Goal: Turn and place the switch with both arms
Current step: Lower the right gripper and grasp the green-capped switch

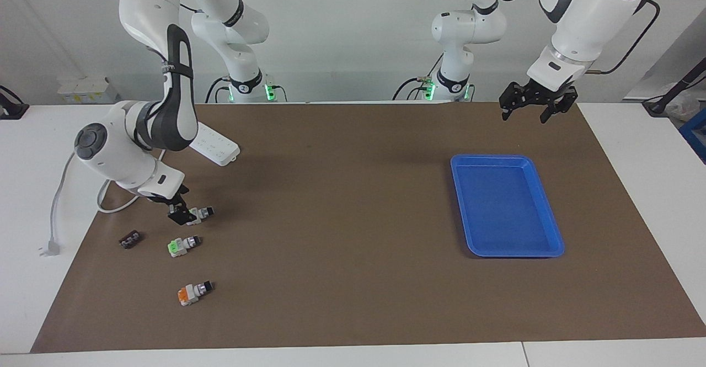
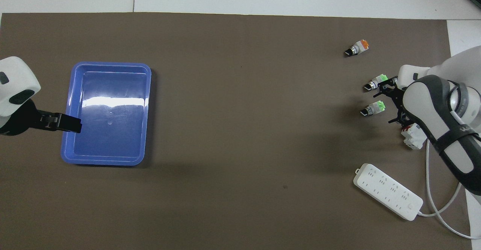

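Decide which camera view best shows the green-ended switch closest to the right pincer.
Overhead view: the switch lies whole, green end and black knob clear, beside the right pincer. In the facing view the pincer hides its green end.
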Robot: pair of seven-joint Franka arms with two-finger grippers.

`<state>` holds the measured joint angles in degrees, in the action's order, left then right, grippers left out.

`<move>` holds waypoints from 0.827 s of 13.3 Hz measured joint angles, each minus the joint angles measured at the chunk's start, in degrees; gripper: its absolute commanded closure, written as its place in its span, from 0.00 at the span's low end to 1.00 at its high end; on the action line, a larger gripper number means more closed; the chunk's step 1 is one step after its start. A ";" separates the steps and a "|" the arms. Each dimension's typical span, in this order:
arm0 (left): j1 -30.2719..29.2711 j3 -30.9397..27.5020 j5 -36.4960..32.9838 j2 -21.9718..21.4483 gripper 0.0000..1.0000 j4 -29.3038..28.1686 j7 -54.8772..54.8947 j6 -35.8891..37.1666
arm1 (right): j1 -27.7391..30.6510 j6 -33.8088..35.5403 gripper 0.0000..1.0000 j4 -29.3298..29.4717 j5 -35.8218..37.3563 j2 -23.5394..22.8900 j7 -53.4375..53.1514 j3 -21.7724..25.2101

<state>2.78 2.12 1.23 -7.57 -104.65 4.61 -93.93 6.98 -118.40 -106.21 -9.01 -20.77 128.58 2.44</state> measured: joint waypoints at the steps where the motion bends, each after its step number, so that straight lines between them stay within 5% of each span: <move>1: 0.00 0.00 0.00 -0.06 0.00 -0.11 0.00 -0.13 | 0.40 -1.13 0.00 -0.18 -1.14 -1.12 1.22 0.01; 5: 0.00 0.00 0.00 -0.71 0.00 -1.63 0.00 -1.09 | 0.71 -4.29 0.07 -0.36 -4.17 -4.30 3.12 -0.06; 6: 0.00 0.00 0.00 -0.91 0.00 -1.95 0.00 -1.25 | 0.71 -4.34 0.31 -0.35 -4.25 -4.31 3.12 -0.08; 7: 0.00 0.00 0.00 -1.07 0.00 -2.29 0.00 -1.51 | 0.71 -4.34 0.73 -0.35 -4.45 -4.31 3.12 -0.08; 8: 0.00 0.00 0.00 -1.15 0.00 -2.47 0.00 -1.74 | 0.72 -4.32 1.00 -0.31 -4.97 -4.19 3.12 -0.07; 11: 0.00 0.01 0.15 -1.43 0.00 -3.01 0.00 -2.08 | 1.04 -4.08 1.00 -0.32 -6.60 -3.56 3.12 -0.02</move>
<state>2.78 2.13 1.38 -9.00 -107.66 4.61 -96.01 8.02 -122.48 -106.54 -15.61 -24.33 131.70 2.42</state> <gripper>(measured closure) 0.000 0.485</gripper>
